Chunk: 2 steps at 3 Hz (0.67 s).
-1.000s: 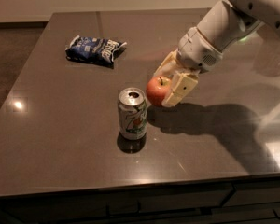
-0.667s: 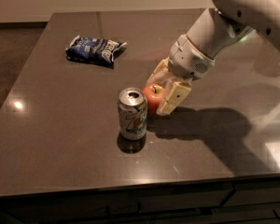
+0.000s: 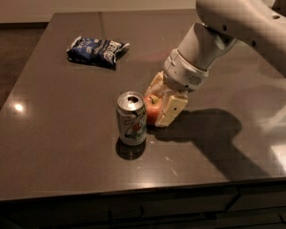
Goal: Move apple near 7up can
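- Dark table [image 3: 52, 128].
- Can [image 3: 131, 118] stands upright on it.
- Apple [image 3: 152, 108] sits just right of the can, between the gripper's opening fingers.
- Bag [image 3: 96, 50] lies well behind the can, leftward.

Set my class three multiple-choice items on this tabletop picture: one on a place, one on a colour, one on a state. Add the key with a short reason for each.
1. Where is the robot's cream two-finger end effector?
A. Over the crumpled chip bag
B. Beside the silver-white 7up drink can, around the small red-orange apple
C. Off the dark table

2. What colour is the chip bag?
A. Dark blue
B. Yellow
C. Pink

3. How is the can placed?
A. Lying on its side
B. Crushed flat
C. Standing upright

Key:
1 B, its fingers flank the apple right next to the can.
2 A, the bag is dark blue with pale print.
3 C, its silver top faces up.
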{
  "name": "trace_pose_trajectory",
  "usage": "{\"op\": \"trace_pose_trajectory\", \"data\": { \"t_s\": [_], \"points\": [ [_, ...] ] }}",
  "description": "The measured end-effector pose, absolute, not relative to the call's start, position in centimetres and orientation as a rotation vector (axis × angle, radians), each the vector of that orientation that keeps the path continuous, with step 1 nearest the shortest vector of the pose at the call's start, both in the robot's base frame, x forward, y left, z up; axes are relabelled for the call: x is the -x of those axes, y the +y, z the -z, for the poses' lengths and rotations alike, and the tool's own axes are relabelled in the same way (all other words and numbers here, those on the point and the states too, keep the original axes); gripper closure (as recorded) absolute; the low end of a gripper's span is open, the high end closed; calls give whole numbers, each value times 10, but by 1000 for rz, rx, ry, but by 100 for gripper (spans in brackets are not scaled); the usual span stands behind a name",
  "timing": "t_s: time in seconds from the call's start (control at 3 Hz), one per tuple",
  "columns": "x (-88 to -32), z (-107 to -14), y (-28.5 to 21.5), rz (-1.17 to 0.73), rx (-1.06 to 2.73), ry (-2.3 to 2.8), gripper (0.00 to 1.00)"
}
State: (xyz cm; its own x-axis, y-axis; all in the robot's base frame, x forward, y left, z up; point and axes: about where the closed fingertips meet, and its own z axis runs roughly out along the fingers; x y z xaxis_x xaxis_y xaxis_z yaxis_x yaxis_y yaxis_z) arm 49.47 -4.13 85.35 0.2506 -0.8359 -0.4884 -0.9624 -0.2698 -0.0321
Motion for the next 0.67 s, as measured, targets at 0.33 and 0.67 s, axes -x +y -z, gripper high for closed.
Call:
{"op": "trace_pose_trajectory", "data": {
  "t_s": [0.33, 0.67],
  "points": [
    [-495, -854, -40, -546, 2202, 1653, 0],
    [-495, -854, -40, -546, 2202, 1653, 0]
  ]
}}
